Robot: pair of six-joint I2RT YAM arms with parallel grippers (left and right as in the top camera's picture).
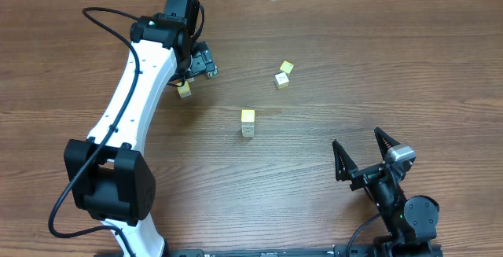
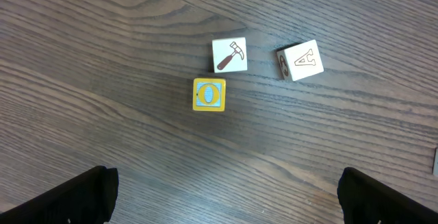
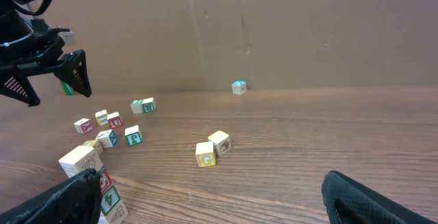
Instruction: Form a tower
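1. Left fingers (image 2: 72, 200) are spread as wide as they go, empty, hanging over the table (image 2: 82, 80).
2. Between them and a little ahead sit three cubes. The hammer cube (image 2: 229, 54) is just beside the yellow O cube (image 2: 209, 94), and the A cube (image 2: 299, 60) lies skewed, off toward the right-hand finger.
3. Right fingers (image 1: 341, 161) are splayed in a wide V with nothing held, raised at the near edge of the table.
4. The tower (image 1: 247, 122) stands ahead of the right fingers and off to their left, well apart from them. It lies between the two pairs of fingers and touches neither.
5. It is one cube wide. Its long axis runs straight up off the table, and its yellow top face points at the overhead camera.
6. From the right wrist, the tower (image 3: 83, 161) shows hard by the left-hand finger, partly behind it. A cream cube is on top, a red-marked one sits under it, and a cube with a green 4 is below that.
7. There it reads as slanted, with the top toward the left edge. I cannot tell whether that is a true lean or the lens.
8. Beyond the right fingers a yellow cube (image 3: 205, 154) and a cream cube (image 3: 219, 142) sit touching, and a blue cube (image 3: 238, 87) lies far back.
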